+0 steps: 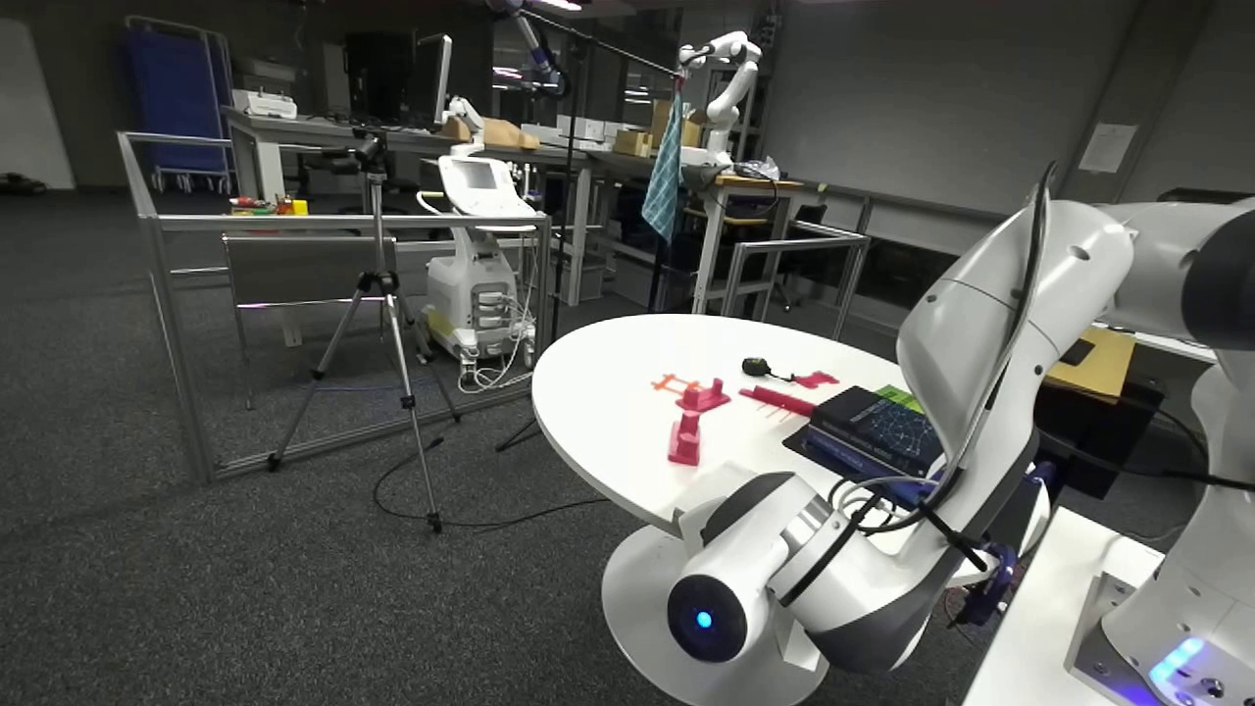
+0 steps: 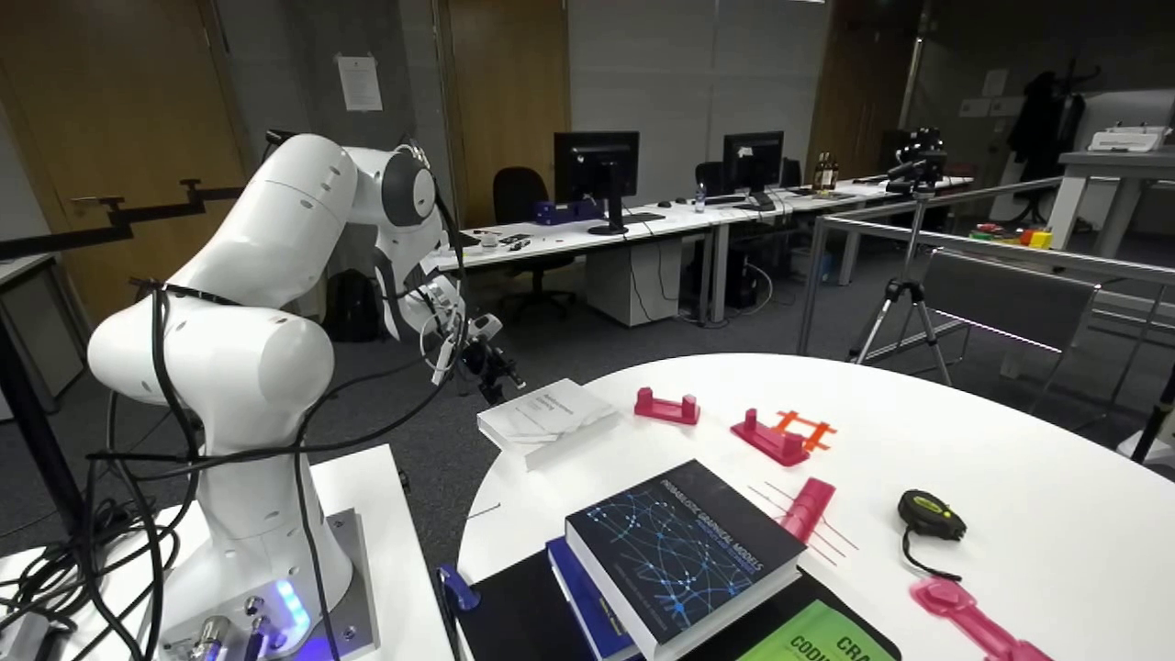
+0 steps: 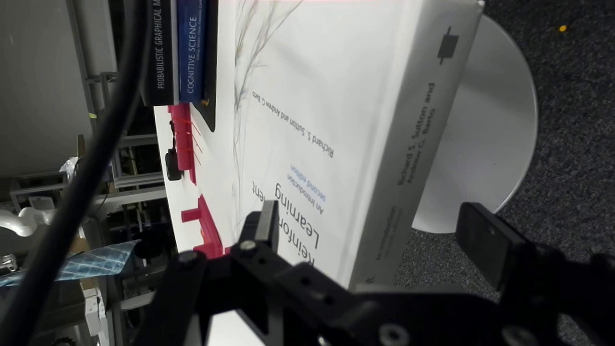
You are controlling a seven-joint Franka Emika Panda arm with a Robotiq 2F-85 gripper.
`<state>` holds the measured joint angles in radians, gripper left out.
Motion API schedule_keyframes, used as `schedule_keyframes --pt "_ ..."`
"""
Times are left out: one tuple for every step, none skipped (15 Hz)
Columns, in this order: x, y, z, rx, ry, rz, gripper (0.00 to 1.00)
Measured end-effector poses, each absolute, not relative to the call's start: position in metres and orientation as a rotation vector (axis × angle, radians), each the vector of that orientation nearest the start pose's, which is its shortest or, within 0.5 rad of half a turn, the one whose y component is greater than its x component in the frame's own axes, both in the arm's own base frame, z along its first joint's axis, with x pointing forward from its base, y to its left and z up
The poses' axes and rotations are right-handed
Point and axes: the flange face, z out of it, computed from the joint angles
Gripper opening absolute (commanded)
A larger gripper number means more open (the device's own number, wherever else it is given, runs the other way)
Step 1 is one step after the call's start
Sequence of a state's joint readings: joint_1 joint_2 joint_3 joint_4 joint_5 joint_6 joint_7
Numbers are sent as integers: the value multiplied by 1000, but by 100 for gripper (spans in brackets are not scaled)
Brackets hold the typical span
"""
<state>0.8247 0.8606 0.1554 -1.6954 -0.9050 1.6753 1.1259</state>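
A thick white book (image 2: 549, 413) lies at the near edge of the round table, its spine side jutting past the rim. In the wrist view the same white book (image 3: 331, 110) fills the middle, with its grey spine facing the floor side. My gripper (image 3: 372, 216) stands open at one end of that spine. One finger lies over the printed cover and the opposite finger is out past the spine, over the carpet. A gap shows between the spine and that outer finger; contact on the cover side I cannot tell. In an exterior view the gripper (image 2: 508, 389) is beside the book.
On the round table (image 1: 608, 392) are a black book (image 2: 688, 551) atop a blue book (image 2: 587, 597), a green book (image 2: 817, 638), pink brackets (image 2: 667, 407), an orange frame (image 2: 808, 429), a pink bar (image 2: 810, 508) and a tape measure (image 2: 931, 514). A cable (image 3: 91, 182) crosses the wrist view.
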Motion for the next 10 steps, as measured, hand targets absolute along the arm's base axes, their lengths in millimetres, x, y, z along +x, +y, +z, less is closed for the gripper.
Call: schedule_keyframes --pt "387 436 83 2085 397 216 100" --pt "387 436 83 2085 397 217 100" --pt "387 436 83 2086 397 217 100" --pt "387 436 83 2086 397 217 100" --pt "387 436 83 2086 397 217 100" --pt "386 436 83 2086 398 216 100" --pt "386 435 82 2086 398 214 100" --pt "386 435 81 2085 398 213 100" --pt "386 435 80 2084 398 212 100" --pt "386 435 79 2084 399 211 100"
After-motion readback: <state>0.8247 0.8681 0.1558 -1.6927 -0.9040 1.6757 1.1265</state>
